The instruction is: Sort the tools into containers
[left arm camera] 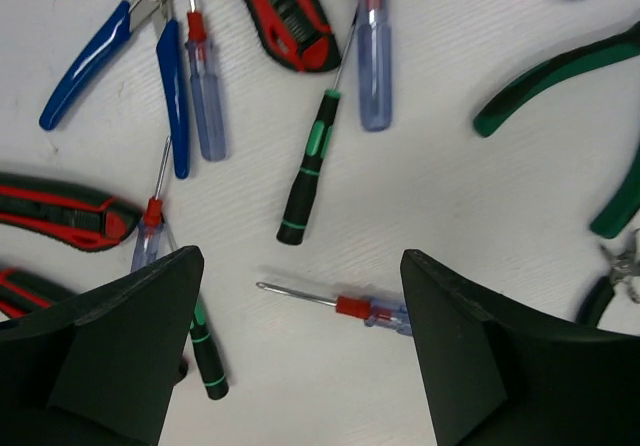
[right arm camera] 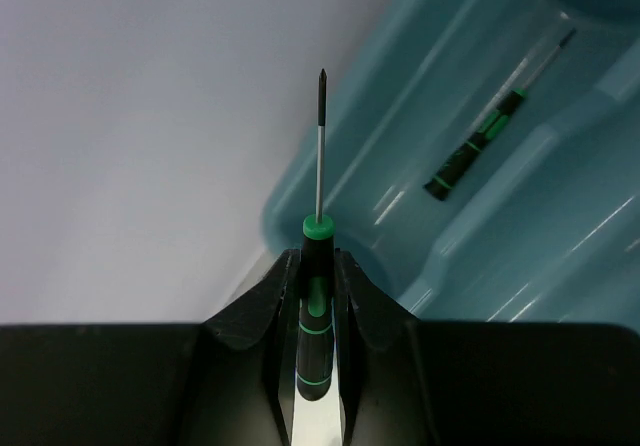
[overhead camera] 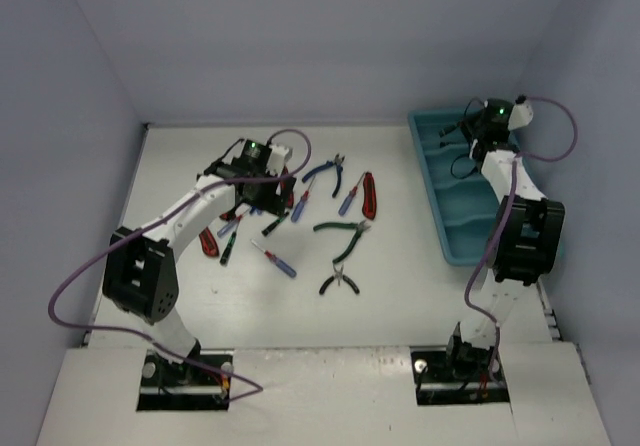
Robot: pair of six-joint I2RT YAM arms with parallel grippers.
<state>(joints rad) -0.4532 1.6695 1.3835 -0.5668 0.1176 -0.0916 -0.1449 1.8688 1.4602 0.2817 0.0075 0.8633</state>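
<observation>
Screwdriver (right arm camera: pixel 317 228), likely light and stiff, sits clenched by its handle in the right gripper (right arm camera: pixel 315 262), lower centre; left gripper (left arm camera: pixel 300 271) gapes.

Between the left gripper's (left arm camera: pixel 300 256) spread fingers (left arm camera: pixel 110 356), bare tabletop (left arm camera: pixel 450 206) was seen, crossed only by a small red-and-blue screwdriver (left arm camera: pixel 340 304). One finger was crowded by a black-green screwdriver (left arm camera: pixel 205 361) and a red-black knife (left arm camera: pixel 60 211). A broad bare strip was noted between the tool cluster (overhead camera: pixel 297 208) and the tray (overhead camera: pixel 440 196). Inside one tray compartment, room was seen around a single lying screwdriver (right arm camera: pixel 475 146).
</observation>
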